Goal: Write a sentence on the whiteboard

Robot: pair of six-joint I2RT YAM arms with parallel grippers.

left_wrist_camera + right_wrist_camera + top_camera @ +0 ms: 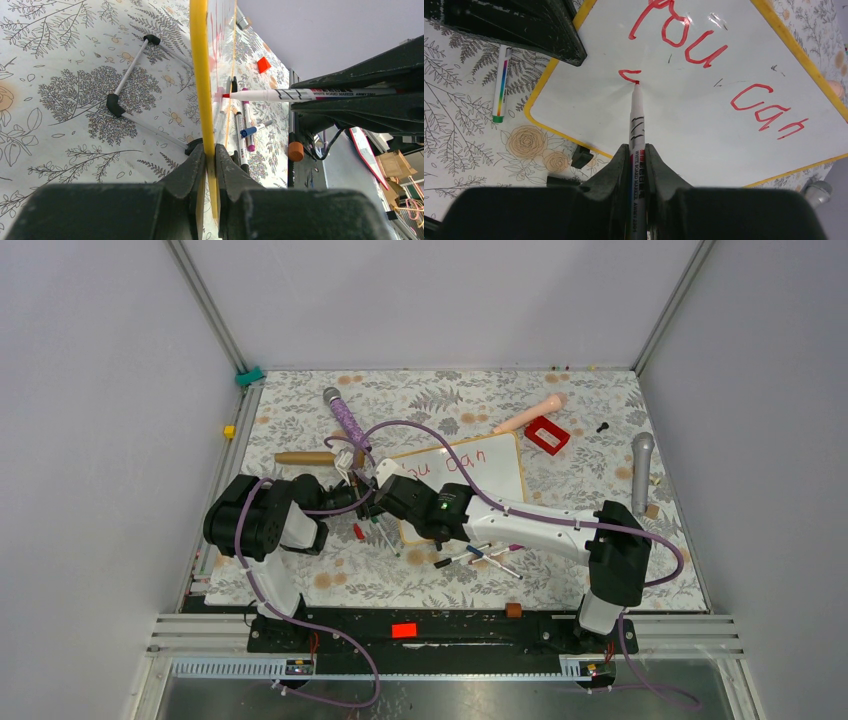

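The whiteboard (480, 472), white with a yellow frame, is held up above the flowered table. Red lettering, the sentence (704, 55), reads "You can", with a short fresh red stroke (628, 75) below the "Y". My right gripper (637, 150) is shut on a whiteboard marker (637, 120). The marker's tip touches the board at the end of that stroke. My left gripper (210, 151) is shut on the whiteboard's yellow edge (199, 70) at its left side, and the marker (300, 94) shows crossing just beyond it.
Several loose markers (480, 558) lie by the board's near edge, and a rainbow-striped pen (501, 85) at its left. A wooden pin (305, 458), a purple microphone (345, 420), a red box (546, 435) and a grey microphone (641, 470) ring the board.
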